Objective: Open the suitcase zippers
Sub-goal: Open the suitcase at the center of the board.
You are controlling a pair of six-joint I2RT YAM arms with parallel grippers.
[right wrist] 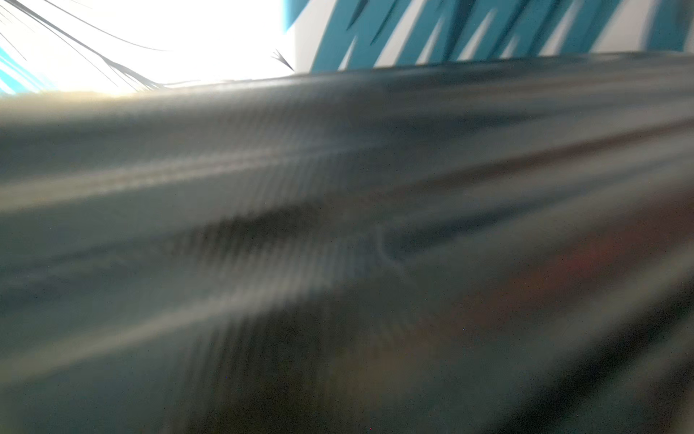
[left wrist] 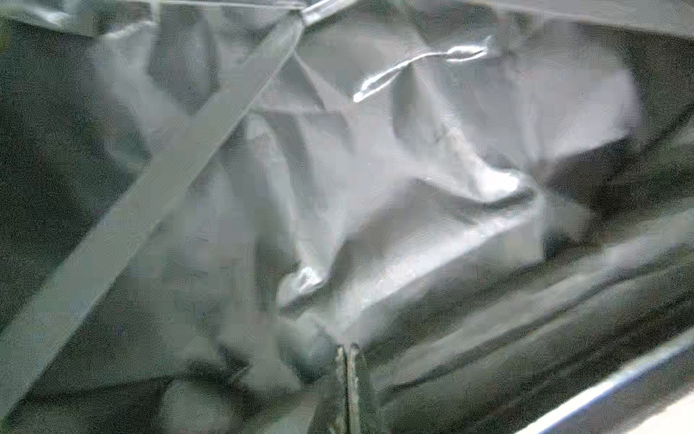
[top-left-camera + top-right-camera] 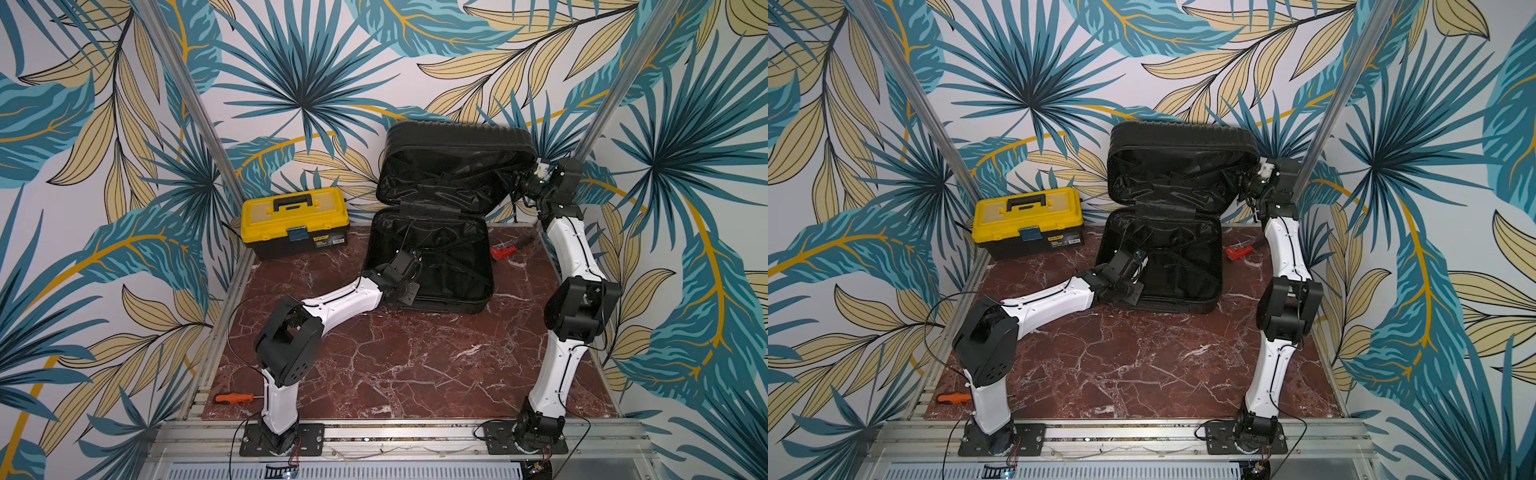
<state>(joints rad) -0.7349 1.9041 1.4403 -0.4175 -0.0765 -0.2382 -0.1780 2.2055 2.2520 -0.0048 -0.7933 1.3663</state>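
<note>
A large black hard-shell suitcase point(image 3: 432, 266) with ribbed faces and rounded corners lies open at the back of the dark red, white-veined marble surface point(image 3: 415, 365), a little right of centre. One shell half lies flat on the surface with its black fabric lining and crossed straps facing up. The other half point(image 3: 449, 174) stands up behind it and leans towards the leaf-patterned back wall. The zippers point(image 3: 491, 266) follow the rims of the two halves, but in both top views they are too thin and dark to trace, and no pull can be made out. The left claw point(image 3: 413, 254) reaches over the near left rim into the flat half. In the left wrist view its two fingertips point(image 2: 353, 375) are pressed together with no gap, right at the crumpled lining beside a strap; whether they pinch any fabric cannot be told. The right arm is raised, and the right claw point(image 3: 520, 183) sits at the right edge of the standing half. It is dark against the dark shell there, and the right wrist view is a blur of grey ridged material, so neither how far it is parted nor whether it grips anything can be told. A black toolbox with a yellow lid point(image 3: 295, 220) stands left of the suitcase. A red-handled tool point(image 3: 505, 250) lies just right of the flat half. An orange-handled screwdriver point(image 3: 232, 398) lies at the near left edge.
</note>
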